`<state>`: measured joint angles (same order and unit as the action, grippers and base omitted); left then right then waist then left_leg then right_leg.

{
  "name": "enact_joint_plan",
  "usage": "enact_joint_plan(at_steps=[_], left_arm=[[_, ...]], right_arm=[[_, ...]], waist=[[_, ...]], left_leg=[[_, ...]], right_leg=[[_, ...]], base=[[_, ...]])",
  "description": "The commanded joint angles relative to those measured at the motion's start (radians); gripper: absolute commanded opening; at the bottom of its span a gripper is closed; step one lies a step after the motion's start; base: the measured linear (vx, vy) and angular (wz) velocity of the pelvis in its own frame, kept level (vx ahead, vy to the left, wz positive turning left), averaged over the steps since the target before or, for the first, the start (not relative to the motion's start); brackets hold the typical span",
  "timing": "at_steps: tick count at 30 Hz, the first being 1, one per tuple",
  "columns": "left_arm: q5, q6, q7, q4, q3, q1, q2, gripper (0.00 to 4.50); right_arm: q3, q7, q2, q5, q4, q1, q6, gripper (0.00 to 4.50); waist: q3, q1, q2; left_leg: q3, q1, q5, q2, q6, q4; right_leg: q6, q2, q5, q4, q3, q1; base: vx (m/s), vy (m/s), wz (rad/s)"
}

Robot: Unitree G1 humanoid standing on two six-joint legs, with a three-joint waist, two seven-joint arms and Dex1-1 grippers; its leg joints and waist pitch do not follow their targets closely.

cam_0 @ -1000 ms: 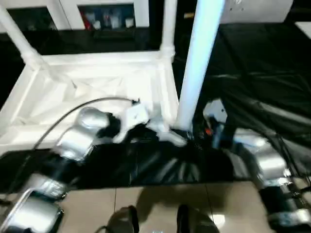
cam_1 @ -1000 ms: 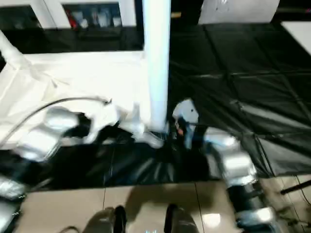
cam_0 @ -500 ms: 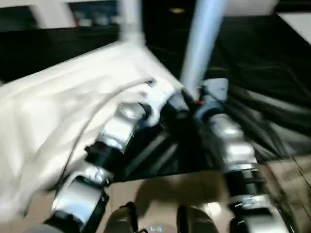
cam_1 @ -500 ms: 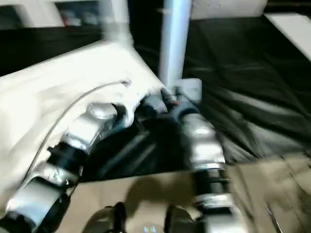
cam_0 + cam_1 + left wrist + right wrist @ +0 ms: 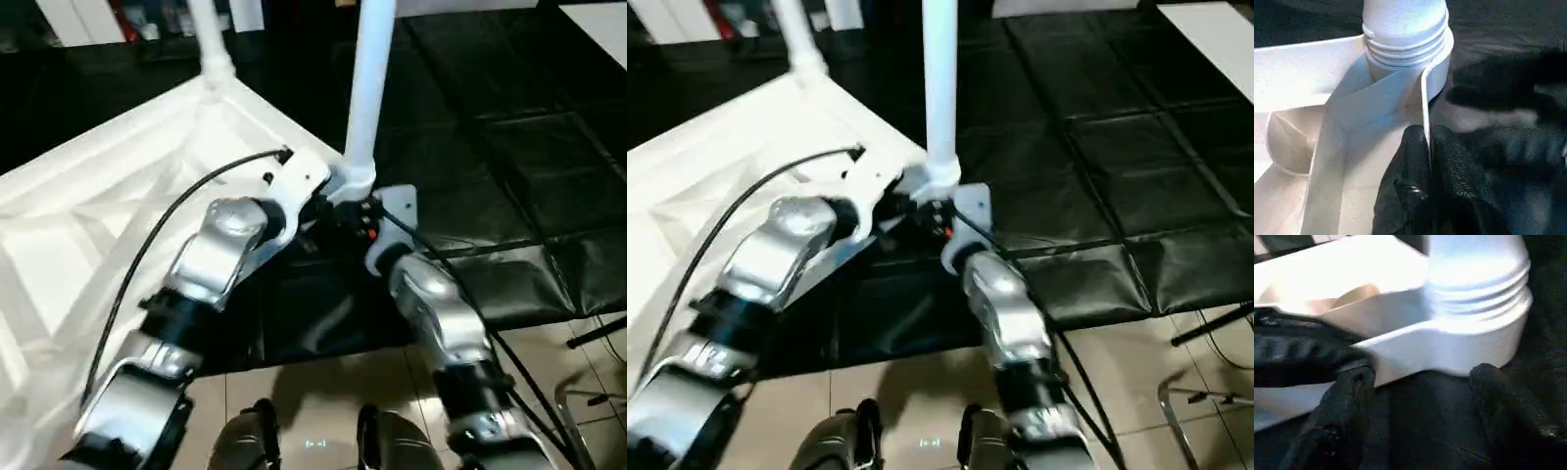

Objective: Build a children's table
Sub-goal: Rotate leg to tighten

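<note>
Two black fingers [image 5: 1415,186] of the left gripper [image 5: 1428,147] clenched on the thin side wall of the upturned table top [image 5: 88,225], right beside the near corner socket [image 5: 351,181]; right gripper [image 5: 1420,377] spread wide just under that socket, grasping nothing. Compared with a second ago, both grippers drawn in close at that corner, the top lying slanted across the black-covered work table [image 5: 509,147]. Two legs: leg [image 5: 368,78] upright in the near socket, far leg [image 5: 208,39] behind, black cable [image 5: 167,220] draped over the left forearm [image 5: 211,259], beige tiles [image 5: 323,392] nearest.

A creased black sheet covers the work table, giving way nearby to glossy beige tiles [image 5: 323,392], with a white cabinet [image 5: 59,20] behind.
</note>
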<state>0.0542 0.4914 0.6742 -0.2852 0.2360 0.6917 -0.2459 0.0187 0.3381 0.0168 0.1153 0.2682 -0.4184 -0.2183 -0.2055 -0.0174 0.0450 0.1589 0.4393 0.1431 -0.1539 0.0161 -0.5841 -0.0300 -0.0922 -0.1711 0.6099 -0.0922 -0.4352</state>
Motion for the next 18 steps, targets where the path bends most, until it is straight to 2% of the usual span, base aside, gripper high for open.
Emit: enact_joint_plan(at_steps=[1,5,6,8,12,15,18], left_arm=[[0.003,-0.041,0.056,0.023,0.018,-0.022,-0.046,0.00],[0.008,-0.076,0.094,0.018,0.028,-0.037,-0.085,0.00],[0.008,-0.088,0.106,0.014,0.030,-0.041,-0.096,0.00],[-0.001,-0.139,0.170,0.007,0.042,-0.056,-0.132,0.00],[-0.025,-0.260,0.317,0.004,0.074,-0.084,-0.202,0.00],[-0.049,-0.355,0.419,-0.001,0.092,-0.101,-0.240,0.00],[-0.064,-0.408,0.490,-0.006,0.107,-0.107,-0.261,0.00]], right_arm=[[-0.014,0.065,0.038,0.027,-0.102,0.013,0.020,3.67],[-0.005,0.142,0.106,0.043,-0.159,0.032,0.011,3.87],[0.000,0.180,0.130,0.055,-0.176,0.037,0.007,4.11],[-0.005,0.270,0.193,0.094,-0.208,0.041,-0.015,4.18],[-0.004,0.426,0.297,0.138,-0.216,0.026,-0.020,4.43],[0.028,0.585,0.371,0.179,-0.223,0.021,-0.025,4.43],[0.057,0.685,0.413,0.176,-0.198,0.010,0.007,4.43]], waist=[[0.088,-0.004,-0.002],[0.087,-0.008,-0.004],[0.089,-0.008,-0.008],[0.095,-0.014,-0.009],[0.103,-0.018,-0.007],[0.105,-0.023,-0.007],[0.109,-0.032,-0.007]], left_leg=[[-0.026,-0.039,0.224,-0.076,-0.070,0.077],[-0.021,-0.040,0.239,-0.072,-0.071,0.077],[-0.019,-0.041,0.238,-0.071,-0.070,0.076],[-0.018,-0.039,0.213,-0.069,-0.082,0.072],[-0.014,-0.041,0.152,-0.071,-0.119,0.065],[-0.011,-0.042,0.161,-0.071,-0.131,0.063],[-0.011,-0.046,0.158,-0.076,-0.128,0.062]], right_leg=[[-0.235,-0.076,-0.152,-0.068,0.065,0.068],[-0.218,-0.077,-0.188,-0.074,0.070,0.065],[-0.223,-0.078,-0.200,-0.076,0.071,0.064],[-0.224,-0.077,-0.190,-0.075,0.070,0.069],[-0.251,-0.073,-0.092,-0.063,0.070,0.068],[-0.265,-0.074,-0.099,-0.063,0.069,0.068],[-0.272,-0.073,-0.107,-0.059,0.069,0.065]], base=[[0.000,0.000,0.00],[0.000,0.000,0.00],[0.000,0.000,0.00],[0.000,0.000,0.00],[0.000,0.000,0.00],[0.000,0.000,0.00],[0.000,0.000,0.00]])
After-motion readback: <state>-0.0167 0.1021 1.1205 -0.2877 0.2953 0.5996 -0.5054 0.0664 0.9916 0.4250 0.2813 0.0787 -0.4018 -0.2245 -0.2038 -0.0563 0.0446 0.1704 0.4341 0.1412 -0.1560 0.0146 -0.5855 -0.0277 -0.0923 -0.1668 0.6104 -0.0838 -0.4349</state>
